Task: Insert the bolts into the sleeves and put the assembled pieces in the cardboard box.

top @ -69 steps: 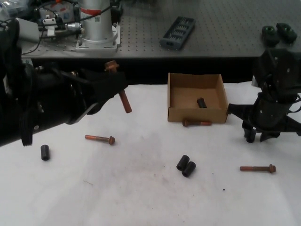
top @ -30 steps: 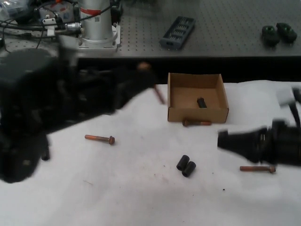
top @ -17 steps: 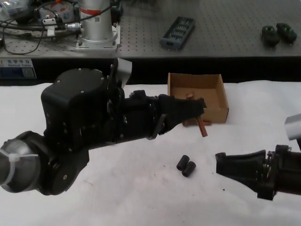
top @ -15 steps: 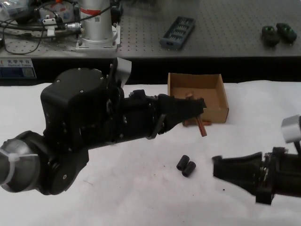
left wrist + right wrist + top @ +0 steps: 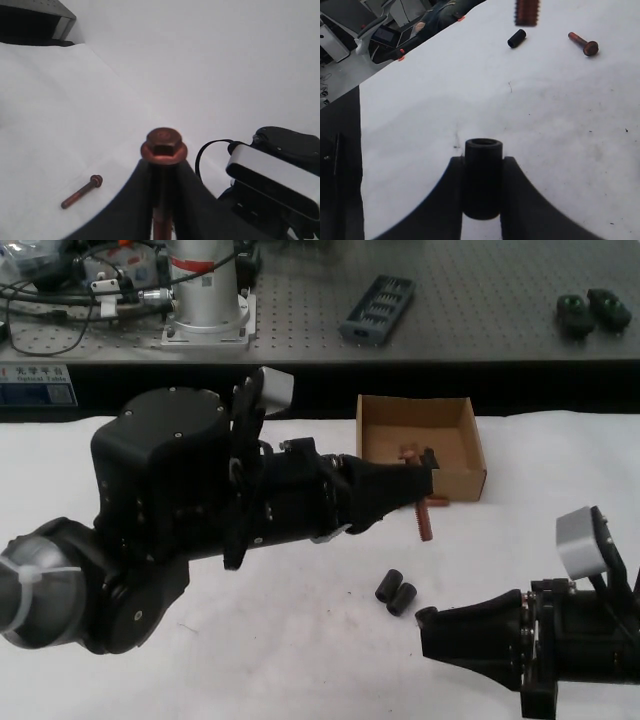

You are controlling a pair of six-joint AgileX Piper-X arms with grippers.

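**Left arm.** My left end effector (image 5: 418, 476) is clenched on a bolt (image 5: 163, 146), gripped just under the hex head. The shaft hangs head up and thread down, clear of the worktop (image 5: 300, 660). In the high view its long axis runs near 12 to 6 o'clock. A spare bolt (image 5: 81, 192) lies flat on the cloth beyond it.

**Middle.** A pair of loose sleeves (image 5: 396, 592) lie touching each other on the worktop. They are at about 7 o'clock from the hanging thread tip, near it but apart. The cardboard box (image 5: 472, 440) stands just behind the held bolt, toward 12 to 1 o'clock.

**Right arm.** My right end effector (image 5: 428, 621) is grasping a sleeve (image 5: 483, 178) by its sides, with the open bore facing out past the fingertips. In the high view the fingers point toward 9 to 10 o'clock.

**Relation that matters.**
- In the high view the thread tip lies at about 12 o'clock from the held sleeve, apart, with nothing between them.
- In the right wrist view the tip is ahead of the bore and a little off its line.
- I judge this to be the mating step: the bolt axis and the bore axis must come into one line before the parts close.
- I cannot tell how far their tilts differ.
- Both arms look about equally near the meeting point.
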